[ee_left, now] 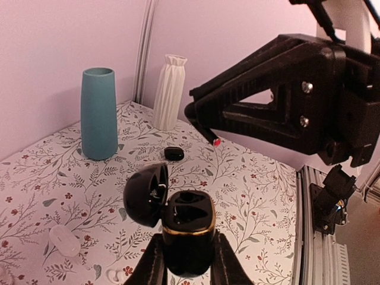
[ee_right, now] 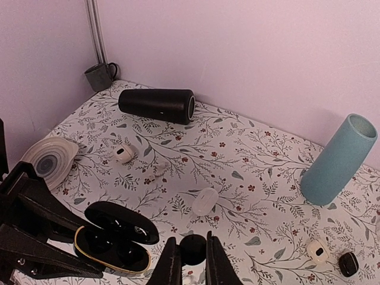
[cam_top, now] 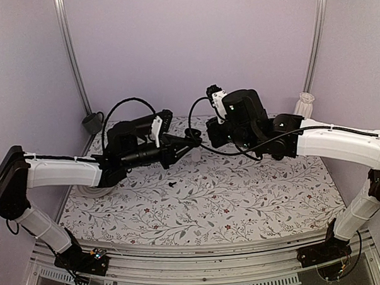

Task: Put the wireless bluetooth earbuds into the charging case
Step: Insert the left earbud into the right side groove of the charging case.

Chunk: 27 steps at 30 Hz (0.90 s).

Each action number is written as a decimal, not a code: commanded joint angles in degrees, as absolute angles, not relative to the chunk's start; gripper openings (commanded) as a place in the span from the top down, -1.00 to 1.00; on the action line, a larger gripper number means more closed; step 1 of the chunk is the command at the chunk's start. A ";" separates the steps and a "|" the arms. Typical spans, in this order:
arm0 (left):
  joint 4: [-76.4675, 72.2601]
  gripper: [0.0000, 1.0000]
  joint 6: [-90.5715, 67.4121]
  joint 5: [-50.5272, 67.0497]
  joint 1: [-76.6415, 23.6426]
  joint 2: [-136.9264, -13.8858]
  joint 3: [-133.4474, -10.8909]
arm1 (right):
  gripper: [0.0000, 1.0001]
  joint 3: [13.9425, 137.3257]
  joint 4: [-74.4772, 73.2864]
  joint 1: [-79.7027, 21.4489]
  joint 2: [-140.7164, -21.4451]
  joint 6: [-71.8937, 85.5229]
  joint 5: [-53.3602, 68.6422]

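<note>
My left gripper [ee_left: 189, 246] is shut on the black charging case [ee_left: 189, 228] and holds it upright above the table, lid hinged open to the left. Its two wells look empty. The case also shows in the right wrist view [ee_right: 113, 240], low on the left. My right gripper [ee_right: 193, 252] is shut on a tiny black earbud [ee_right: 193, 248], just right of the case and above the table. In the top view both grippers, left [cam_top: 191, 139] and right [cam_top: 212, 134], meet at the table's far middle. A second tiny black earbud [cam_top: 172, 182] lies on the cloth nearer the front.
On the flowered cloth are a teal vase [ee_right: 335, 160], a white ribbed vase [ee_left: 169, 92], a lying black cylinder [ee_right: 157, 105], a grey mug [ee_right: 98, 76], a plate [ee_right: 50, 157], a white oval case [ee_right: 206, 200], white earbuds [ee_right: 123, 154] and a small black rounded object [ee_left: 173, 153].
</note>
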<state>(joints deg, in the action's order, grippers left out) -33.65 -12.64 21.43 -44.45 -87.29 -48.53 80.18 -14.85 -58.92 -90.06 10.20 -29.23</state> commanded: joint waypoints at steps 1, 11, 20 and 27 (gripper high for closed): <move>-35.67 1.00 -12.17 22.03 -45.40 -87.63 -50.68 | 0.87 78.54 -11.96 -60.16 -88.16 7.45 -29.11; -34.85 1.00 -12.13 23.96 -45.79 -87.98 -52.36 | 0.87 78.31 -10.13 -61.78 -90.03 5.33 -32.59; -34.57 1.00 -12.17 24.04 -46.03 -87.38 -52.60 | 0.87 78.49 -10.98 -62.75 -91.66 3.38 -36.19; -34.50 1.00 -12.81 23.50 -46.07 -87.37 -52.99 | 0.88 78.31 -10.31 -64.44 -92.64 1.64 -38.84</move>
<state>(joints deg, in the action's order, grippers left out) -33.32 -12.64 23.55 -45.19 -87.42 -51.18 78.98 -11.35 -63.07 -91.15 3.33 -36.36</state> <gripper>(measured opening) 0.203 0.105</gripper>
